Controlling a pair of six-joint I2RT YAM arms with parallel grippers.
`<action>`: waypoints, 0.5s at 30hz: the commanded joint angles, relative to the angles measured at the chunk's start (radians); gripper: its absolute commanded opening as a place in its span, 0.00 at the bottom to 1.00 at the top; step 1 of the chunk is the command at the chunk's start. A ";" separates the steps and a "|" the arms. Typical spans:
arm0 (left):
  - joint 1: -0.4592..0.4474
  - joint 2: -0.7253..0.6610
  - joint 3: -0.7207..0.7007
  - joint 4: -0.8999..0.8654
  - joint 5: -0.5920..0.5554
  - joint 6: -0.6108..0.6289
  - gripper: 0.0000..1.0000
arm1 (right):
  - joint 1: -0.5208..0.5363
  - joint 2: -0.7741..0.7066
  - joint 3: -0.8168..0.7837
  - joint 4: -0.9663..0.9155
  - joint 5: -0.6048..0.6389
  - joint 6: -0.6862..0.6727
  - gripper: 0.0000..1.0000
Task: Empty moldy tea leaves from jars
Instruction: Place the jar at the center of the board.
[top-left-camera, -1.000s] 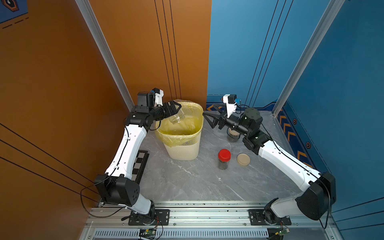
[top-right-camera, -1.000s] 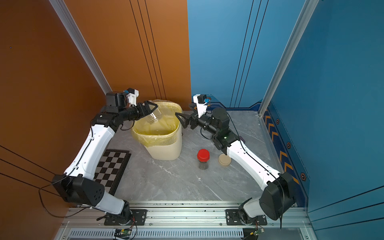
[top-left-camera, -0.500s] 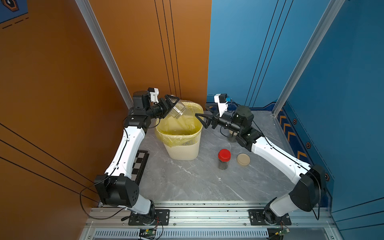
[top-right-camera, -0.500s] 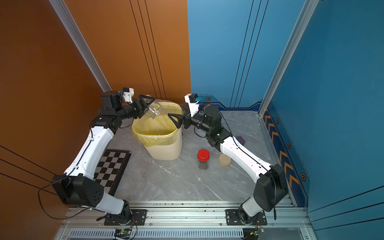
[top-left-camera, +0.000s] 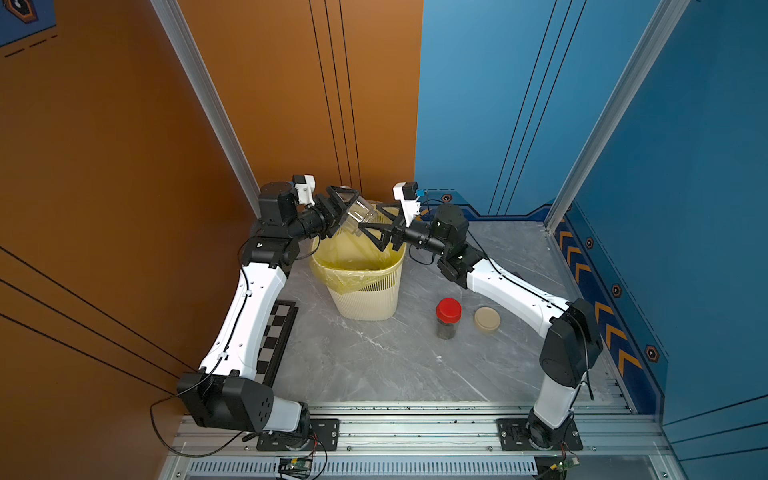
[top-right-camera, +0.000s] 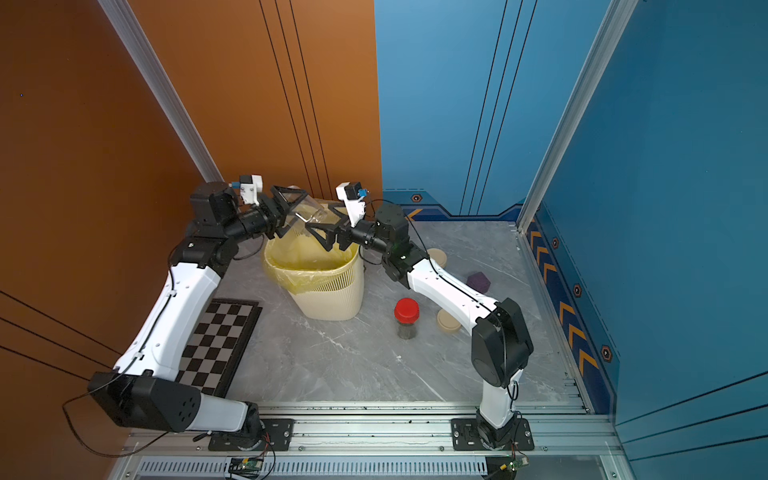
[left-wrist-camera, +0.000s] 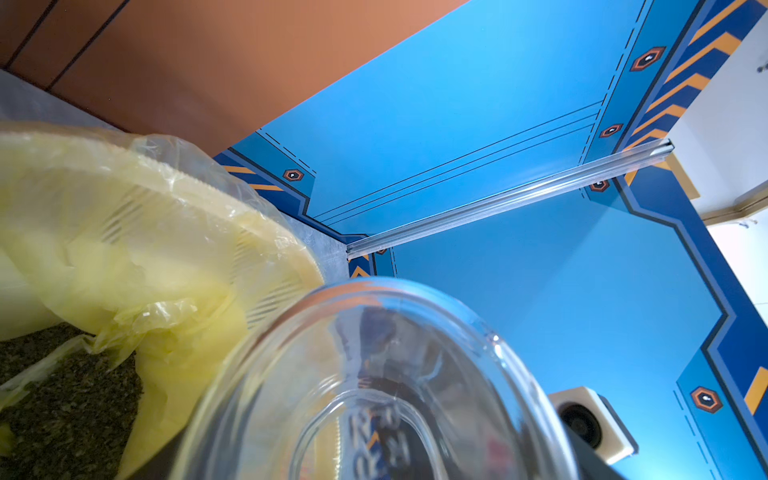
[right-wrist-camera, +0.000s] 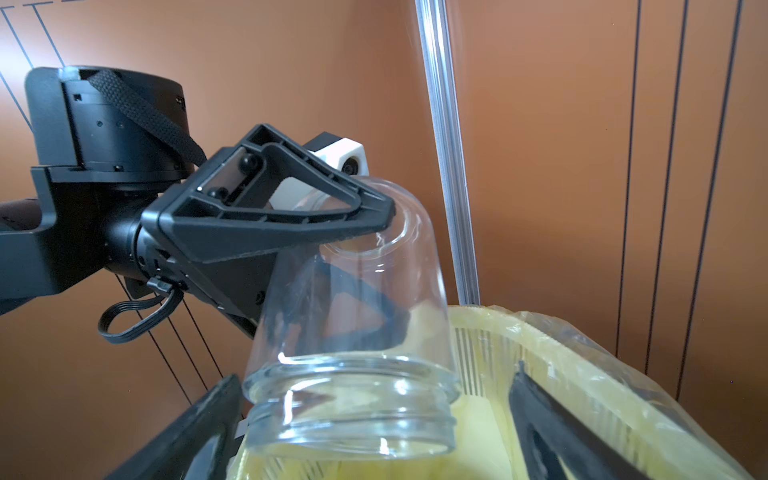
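My left gripper is shut on an empty clear jar, held tilted with its mouth down over the cream bin. In the right wrist view the jar fills the middle, with the left fingers clamped near its base. My right gripper is open, one finger on each side of the jar's threaded mouth without touching it. Dark tea leaves lie in the bin's yellow bag. A red-lidded jar with tea leaves stands on the table. A beige-lidded jar shows behind the right arm.
A loose beige lid lies right of the red-lidded jar. A chessboard lies under the left arm. A purple block sits behind the right forearm. Orange and blue walls close in the back and sides.
The left gripper lifted the jar a little higher over the bin. The right gripper swung left from the back jar to the held jar's mouth.
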 joint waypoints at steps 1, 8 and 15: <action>-0.009 -0.032 -0.026 0.068 0.000 -0.077 0.28 | 0.007 0.030 0.053 0.058 0.005 0.010 1.00; -0.009 -0.040 -0.112 0.134 -0.021 -0.202 0.29 | 0.044 0.058 0.077 0.036 0.022 -0.018 1.00; 0.000 -0.053 -0.160 0.252 -0.022 -0.333 0.29 | 0.065 0.060 0.103 -0.089 0.071 -0.133 1.00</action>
